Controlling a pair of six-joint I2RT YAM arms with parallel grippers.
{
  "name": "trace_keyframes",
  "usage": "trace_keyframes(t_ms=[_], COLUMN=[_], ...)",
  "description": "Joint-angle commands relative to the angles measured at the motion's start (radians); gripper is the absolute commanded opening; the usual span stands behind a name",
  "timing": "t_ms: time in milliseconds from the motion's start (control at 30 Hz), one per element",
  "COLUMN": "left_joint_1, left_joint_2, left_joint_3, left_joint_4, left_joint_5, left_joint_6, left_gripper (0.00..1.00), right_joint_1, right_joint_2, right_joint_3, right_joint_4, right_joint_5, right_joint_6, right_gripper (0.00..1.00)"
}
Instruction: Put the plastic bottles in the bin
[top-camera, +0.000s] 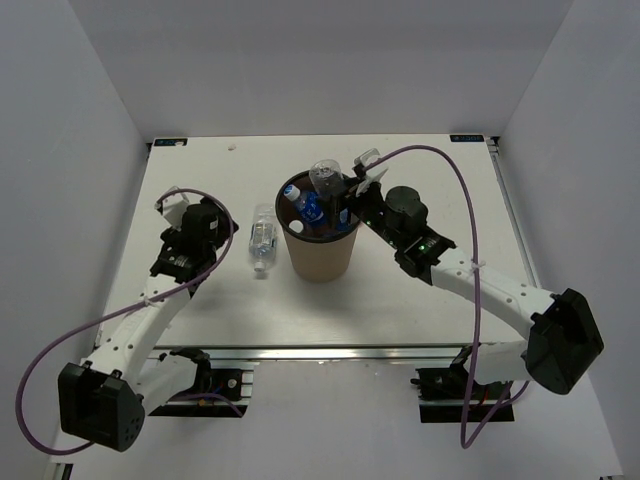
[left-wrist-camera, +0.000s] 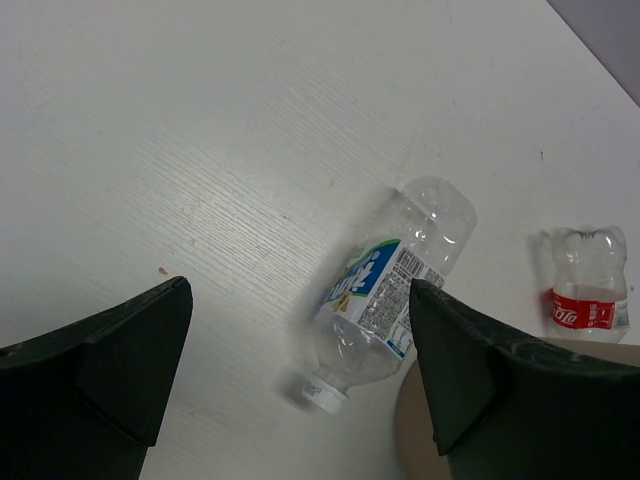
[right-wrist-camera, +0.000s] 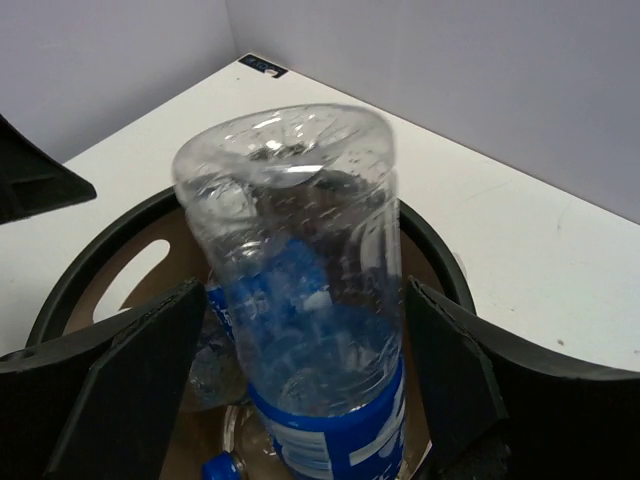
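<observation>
The upended bottle (right-wrist-camera: 290, 230) stands cap-down in the open mouth of the bin (top-camera: 322, 262), at the centre of the overhead view. It is clear and ribbed, its dimpled base is uppermost and well above the dark rim (right-wrist-camera: 70, 280), and a blue label wraps its lower part. The right gripper (right-wrist-camera: 303, 300) has a dark finger on each side of it and is opening, letting it go. Under it, inside the brown bucket, more clear bottles (top-camera: 305, 208) lie jumbled together, and a blue cap (right-wrist-camera: 222, 468) shows at the bottom edge of the right wrist view. Just left of the bin, the lying bottle (left-wrist-camera: 385, 295) rests on its side on the white table (top-camera: 200, 170). It has a blue, green and white label, and its white cap (left-wrist-camera: 323, 394) points to the lower edge of the left wrist view. The left gripper (left-wrist-camera: 298, 290) hangs above it with its fingers spread wide, gripping nothing. At the right edge of that same view a red-labelled bottle (left-wrist-camera: 590, 290) shows beside the bin's tan edge. I cannot tell exactly where it stands.
</observation>
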Motion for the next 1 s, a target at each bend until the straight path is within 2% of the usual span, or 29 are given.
trace_keyframes(t_ms=[0,267,500,633,733,833,867,967], left_joint_1=[0.004,0.002,0.004,0.007,0.022,0.042,0.048,0.05], left_joint_2=[0.006,0.073,0.264,0.422,0.569,0.689,0.75,0.818], left_joint_3=[0.017,-0.008,0.001,0.085,0.194,0.347,0.371,0.406], left_joint_4=[0.039,0.192,0.341,0.388,0.399,0.294,0.275,0.261], left_joint_5=[0.045,0.249,0.372,0.393,0.479,0.526,0.587,0.617], left_joint_6=[0.036,0.156,0.215,0.278,0.34,0.355,0.363,0.376], left_gripper=[0.98,0.98,0.98,0.98,0.98,0.98,0.98,0.98], right_joint_1=[0.0,-0.001,-0.002,-0.005,-0.003,-0.003,-0.003,-0.005], right_joint_2=[-0.038,-0.139,-0.338,-0.455,-0.526,-0.578,-0.596,-0.613], right_joint_3=[0.0,-0.025,-0.039,-0.117,-0.155,-0.177,-0.188,-0.192], right_joint_4=[0.04,0.032,-0.066,-0.083,-0.118,-0.132,-0.132,-0.138], right_joint_5=[-0.007,0.052,0.175,0.187,0.201,0.232,0.249,0.269], right_joint_6=[-0.001,-0.016,-0.011,0.005,0.027,0.035,0.035,0.036], right_gripper=[0.85,0.88,0.89,0.89,0.89,0.89,0.89,0.89])
